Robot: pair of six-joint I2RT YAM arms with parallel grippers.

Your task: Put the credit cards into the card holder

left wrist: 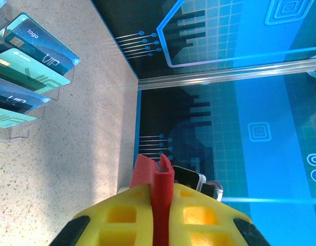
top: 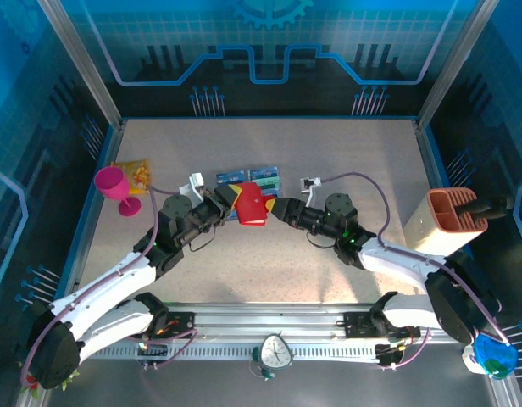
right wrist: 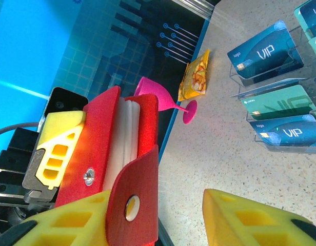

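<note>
The red card holder hangs above the middle of the table, with my left gripper shut on its edge. In the left wrist view the yellow fingers pinch the red holder between them. My right gripper meets it from the right, jaws open. The holder's snap flap hangs loose against one yellow finger, with a wide gap to the other, and white pockets show inside. Blue and teal credit cards stand in clear racks behind, also visible as credit cards and credit cards.
A pink goblet and a yellow-orange packet sit at the far left. An orange-brown slotted organizer stands at the right edge. Blue walls and an aluminium frame close in the table.
</note>
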